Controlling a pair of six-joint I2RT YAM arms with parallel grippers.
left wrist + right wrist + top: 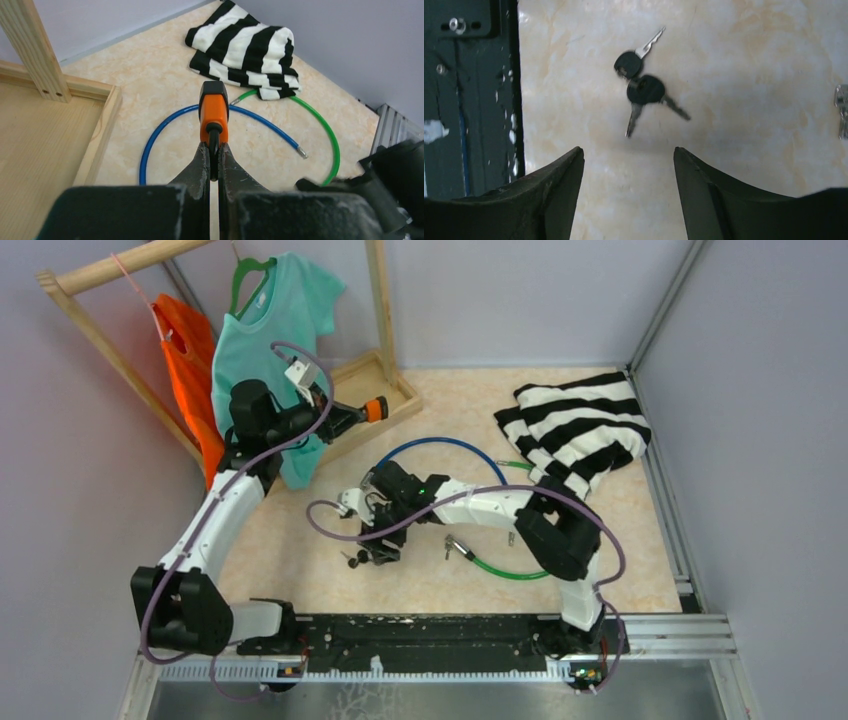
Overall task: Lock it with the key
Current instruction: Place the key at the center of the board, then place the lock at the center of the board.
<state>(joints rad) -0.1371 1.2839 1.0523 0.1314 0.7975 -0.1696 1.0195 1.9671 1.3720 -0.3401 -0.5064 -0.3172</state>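
My left gripper [356,416] is shut on the black stem of an orange lock [375,407] and holds it up in the air by the wooden rack base. In the left wrist view the lock [213,107] sticks out past the closed gripper [213,150]. A bunch of black-headed keys [642,86] lies on the table. It also shows in the top view [352,559]. My right gripper [628,157] is open and empty, hovering just above and short of the keys; in the top view it [381,546] points down at them.
A blue cable [440,444] and a green cable [512,572] lie looped mid-table, with a metal cable end [458,548] near the keys. A striped shirt [580,428] lies at the back right. The wooden clothes rack [380,310] holds a teal shirt [265,350] and an orange garment [188,360].
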